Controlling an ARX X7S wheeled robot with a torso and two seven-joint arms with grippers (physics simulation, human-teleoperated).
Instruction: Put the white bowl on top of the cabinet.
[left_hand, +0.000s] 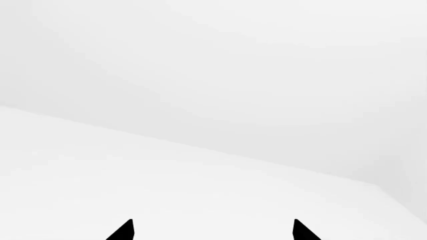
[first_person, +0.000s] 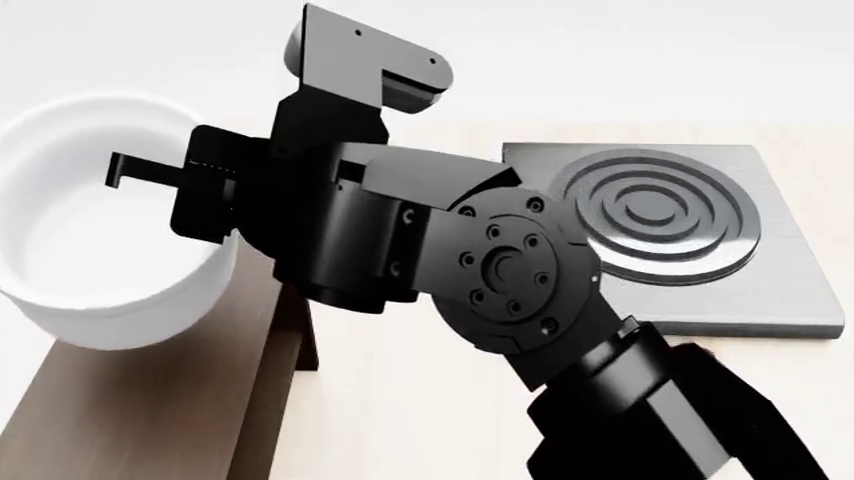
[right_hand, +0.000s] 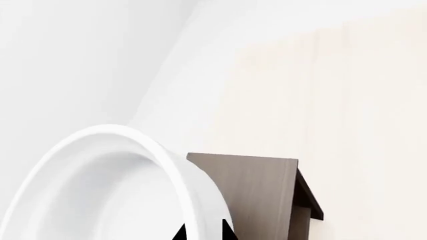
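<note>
While right gripper (right_hand: 203, 232) pinches white bowl (first_person: 100, 240) (rim), over cabinet (first_person: 160, 400)

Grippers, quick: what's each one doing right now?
Left gripper: open, holding nothing.
Right gripper: closed on the white bowl rim, over the cabinet.

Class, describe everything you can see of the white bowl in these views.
The white bowl is deep, glossy and plain, with near-straight walls and a slightly thicker rim band; its inside looks empty. It sits upright over the end of the dark brown cabinet, though the pictures do not show whether it rests there. The right gripper is closed narrowly over its rim, one finger reaching inside.
</note>
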